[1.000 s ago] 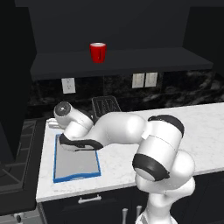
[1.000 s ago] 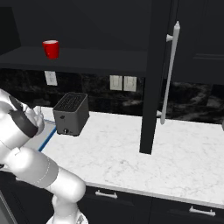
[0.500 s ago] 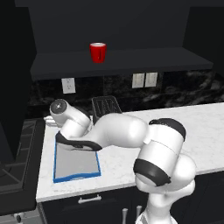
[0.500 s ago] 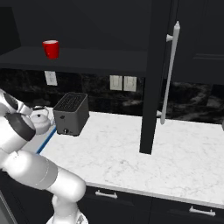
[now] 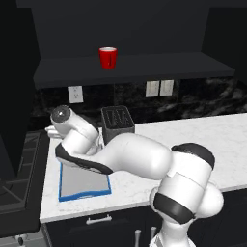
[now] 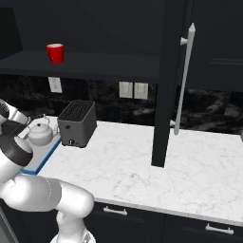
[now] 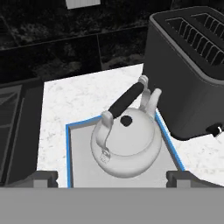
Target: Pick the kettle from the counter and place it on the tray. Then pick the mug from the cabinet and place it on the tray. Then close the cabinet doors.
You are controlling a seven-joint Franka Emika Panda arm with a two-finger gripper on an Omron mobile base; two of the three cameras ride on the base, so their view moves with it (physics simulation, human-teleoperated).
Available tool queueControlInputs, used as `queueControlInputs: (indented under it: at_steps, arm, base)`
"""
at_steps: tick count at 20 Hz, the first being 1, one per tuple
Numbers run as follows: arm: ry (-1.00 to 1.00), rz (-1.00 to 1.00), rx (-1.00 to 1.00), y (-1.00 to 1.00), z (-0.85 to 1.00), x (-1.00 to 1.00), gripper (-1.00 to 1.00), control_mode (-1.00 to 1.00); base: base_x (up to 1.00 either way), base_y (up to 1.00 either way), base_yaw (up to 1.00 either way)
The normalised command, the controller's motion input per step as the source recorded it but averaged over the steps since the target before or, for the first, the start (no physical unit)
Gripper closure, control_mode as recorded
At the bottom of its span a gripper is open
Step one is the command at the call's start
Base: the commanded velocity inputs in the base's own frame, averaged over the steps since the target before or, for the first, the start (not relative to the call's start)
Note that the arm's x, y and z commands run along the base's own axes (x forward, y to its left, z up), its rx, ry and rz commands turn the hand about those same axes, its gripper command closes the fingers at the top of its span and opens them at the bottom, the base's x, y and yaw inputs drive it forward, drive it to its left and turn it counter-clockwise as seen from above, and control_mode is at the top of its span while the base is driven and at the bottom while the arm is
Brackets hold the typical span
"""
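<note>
Starting with the left base view, the arm (image 5: 130,157) bends low over the tray (image 5: 84,183), which lies on the tabletop (image 5: 193,137) just left of the toaster (image 5: 117,124); the mug (image 5: 108,58) stands on the cabinet (image 5: 135,65) shelf above the toaster. In the right base view the kettle (image 6: 40,131) sits upright on the tray (image 6: 45,154), just left of the toaster (image 6: 77,123), the mug (image 6: 55,52) is on the shelf above, and a door (image 6: 173,80) stands open, well right of the toaster. In the hand view the kettle (image 7: 127,142) rests on the tray (image 7: 83,162) beside the toaster (image 7: 192,74), its black handle free. The fingers (image 7: 46,178) are spread wide, clear of the kettle on either side, holding nothing.
</note>
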Motion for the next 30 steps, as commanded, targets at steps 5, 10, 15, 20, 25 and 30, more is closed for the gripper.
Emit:
queueControlInputs:
  at_steps: [5,10,15,20,25,30]
  arm:
    - [0.03,0.01,0.17,-0.45,0.35,-0.32,-1.00,-1.00]
    - [0.00,0.11,0.14,-0.33,0.56,-0.29,-1.00,-1.00]
    - [-0.12,0.22,-0.04,-0.25,0.43,-0.24,-1.00,-1.00]
    - [-0.21,0.01,-0.19,-0.09,0.57,-0.13,-1.00,-1.00]
    - [-0.08,0.00,-0.12,-0.13,0.61,-0.08,-1.00,-1.00]
    - [0.00,0.00,0.00,-0.17,0.66,0.00,-1.00,-1.00]
  base:
    - [0.00,0.00,0.00]
    - [0.00,0.00,0.00]
    - [0.00,0.00,0.00]
    - [0.00,0.00,0.00]
    - [0.00,0.00,0.00]
    - [0.00,0.00,0.00]
